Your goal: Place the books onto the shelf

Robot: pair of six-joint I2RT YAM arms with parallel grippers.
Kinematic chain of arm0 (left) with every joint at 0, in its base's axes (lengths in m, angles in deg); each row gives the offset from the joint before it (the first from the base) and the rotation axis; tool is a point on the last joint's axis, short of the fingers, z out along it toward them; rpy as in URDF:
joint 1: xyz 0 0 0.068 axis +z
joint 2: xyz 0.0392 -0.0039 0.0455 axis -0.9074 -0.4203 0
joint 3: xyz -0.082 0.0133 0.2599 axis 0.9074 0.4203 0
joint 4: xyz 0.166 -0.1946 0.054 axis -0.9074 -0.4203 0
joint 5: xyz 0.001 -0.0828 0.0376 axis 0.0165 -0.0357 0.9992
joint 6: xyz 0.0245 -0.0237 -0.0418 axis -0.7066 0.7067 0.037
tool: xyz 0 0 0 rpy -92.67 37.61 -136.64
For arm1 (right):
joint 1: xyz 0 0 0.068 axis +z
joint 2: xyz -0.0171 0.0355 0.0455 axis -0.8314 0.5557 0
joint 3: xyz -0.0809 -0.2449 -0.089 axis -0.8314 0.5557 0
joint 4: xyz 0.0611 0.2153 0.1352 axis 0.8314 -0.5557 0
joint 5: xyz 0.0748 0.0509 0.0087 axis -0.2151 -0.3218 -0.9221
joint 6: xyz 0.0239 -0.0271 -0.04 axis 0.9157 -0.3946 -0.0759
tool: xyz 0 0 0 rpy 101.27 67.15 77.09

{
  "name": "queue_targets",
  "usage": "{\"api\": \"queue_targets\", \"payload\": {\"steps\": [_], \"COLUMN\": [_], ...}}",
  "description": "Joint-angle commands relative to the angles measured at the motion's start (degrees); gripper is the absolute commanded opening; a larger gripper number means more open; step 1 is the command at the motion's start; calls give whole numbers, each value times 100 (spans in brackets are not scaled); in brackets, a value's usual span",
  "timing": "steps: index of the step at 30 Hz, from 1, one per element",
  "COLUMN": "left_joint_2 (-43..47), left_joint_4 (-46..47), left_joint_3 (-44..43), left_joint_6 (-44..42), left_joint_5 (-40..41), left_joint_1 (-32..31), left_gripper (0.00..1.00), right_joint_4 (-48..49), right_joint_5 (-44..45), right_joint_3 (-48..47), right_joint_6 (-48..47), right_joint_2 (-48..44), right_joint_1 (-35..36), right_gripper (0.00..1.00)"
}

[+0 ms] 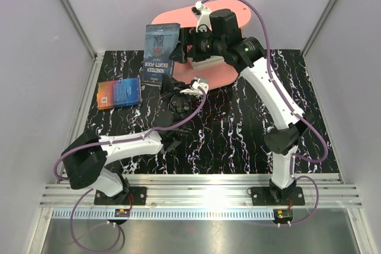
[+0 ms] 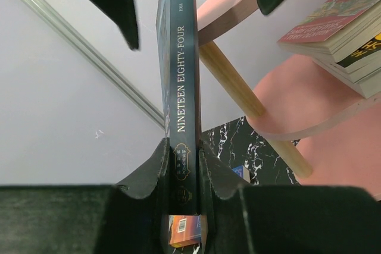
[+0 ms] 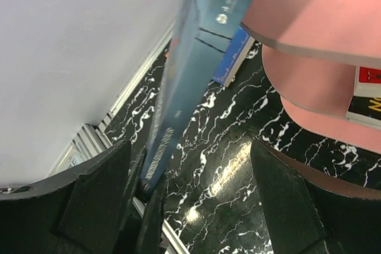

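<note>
While clamped upright in the left end effector (image 2: 183,156), the dark blue book (image 1: 159,52) is seen at upper centre, beside the pink shelf (image 2: 286,93); the right end effector (image 3: 190,176) is spread wide about it.

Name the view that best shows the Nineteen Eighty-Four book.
Left wrist: the book fills the centre, spine title readable, left gripper shut on it. Top external shows it small and upright; right wrist, a blurred slanted edge.

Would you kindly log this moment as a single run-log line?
left hand: shut on Nineteen Eighty-Four book, beside shelf | right hand: open near same book | orange-blue book: flat on table
</note>
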Motion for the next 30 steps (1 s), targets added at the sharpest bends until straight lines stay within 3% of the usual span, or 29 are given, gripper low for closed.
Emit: {"api": "queue_targets", "payload": {"steps": [1,9,12,13,14,18,20,25,29,30], "left_joint_2": [253,270,349,358,384,385,367,323,454,585], "left_joint_4": [2742,2742,2742,2742,2742,2742,2742,2742,2742,2742], "left_joint_3": [-25,150,273,299,326,370,353,300,317,326], "left_joint_6": [-229,-212,-168,-142,-124,-89,-97,-212,-238,-256], "left_joint_5": [-331,-313,-278,-278,-278,-261,-260,-261,-138,-77], "left_joint_1": [-151,-300,-353,-370,-388,-563,-660,-1003,-1126,-1153], "left_gripper": [0,0,0,0,0,0,0,0,0,4], "right_joint_4": [240,1147,1428,1603,1691,1877,1868,1912,1921,1912], "right_joint_5": [178,-165,-34,-7,-7,-94,-165,-174,-139,-121], "right_joint_3": [309,522,557,592,635,645,636,794,865,864], "right_joint_6": [-30,525,665,753,780,938,991,1044,1017,1000], "right_joint_2": [-262,10,54,19,1,71,176,195,54,10], "right_joint_1": [-4,-4,-4,-12,-12,-12,-4,-12,-4,-4], "right_gripper": [88,87,77,69,55,54,48,3,0,0]}}
